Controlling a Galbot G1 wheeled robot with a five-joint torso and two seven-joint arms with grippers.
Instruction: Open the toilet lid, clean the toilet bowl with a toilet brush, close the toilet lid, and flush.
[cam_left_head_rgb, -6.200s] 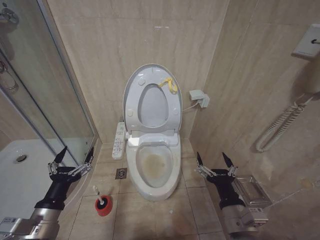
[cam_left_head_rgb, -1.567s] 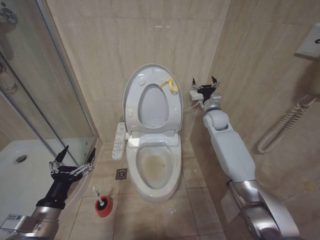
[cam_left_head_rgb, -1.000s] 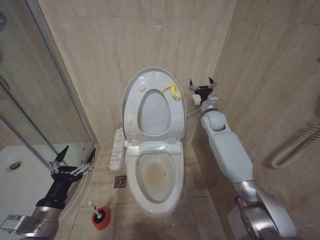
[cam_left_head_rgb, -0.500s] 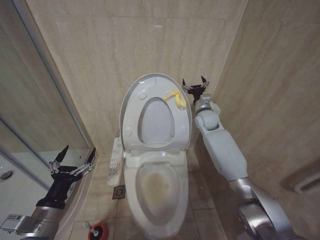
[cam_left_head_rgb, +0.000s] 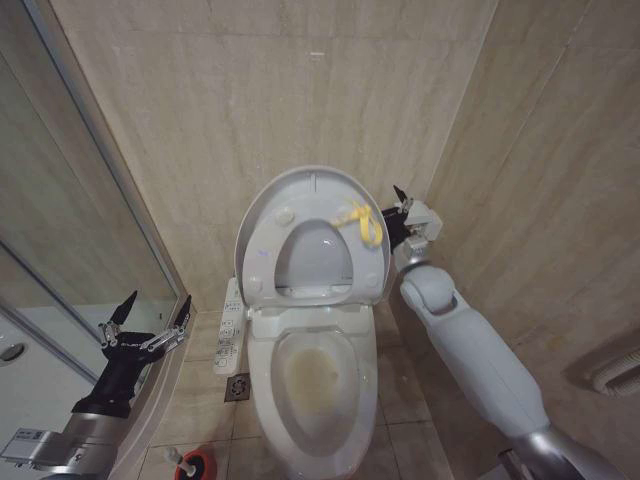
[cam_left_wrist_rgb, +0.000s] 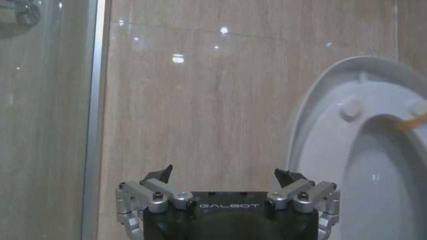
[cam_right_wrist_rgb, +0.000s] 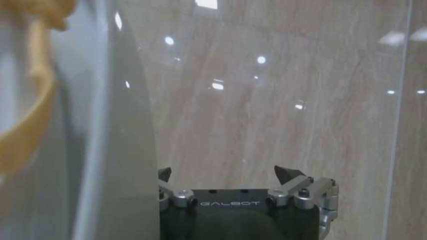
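closing step: right gripper (cam_left_head_rgb: 398, 222) jaws spread, behind toilet lid (cam_left_head_rgb: 312, 236) rim beside its yellow tag (cam_left_head_rgb: 361, 222). next: tip lid forward. left gripper (cam_left_head_rgb: 146, 322) idle, jaws spread.

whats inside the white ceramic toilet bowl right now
The white ceramic toilet bowl holds a yellowish stain on its inner surface, with no brush in it. Its front end runs out of the head view.
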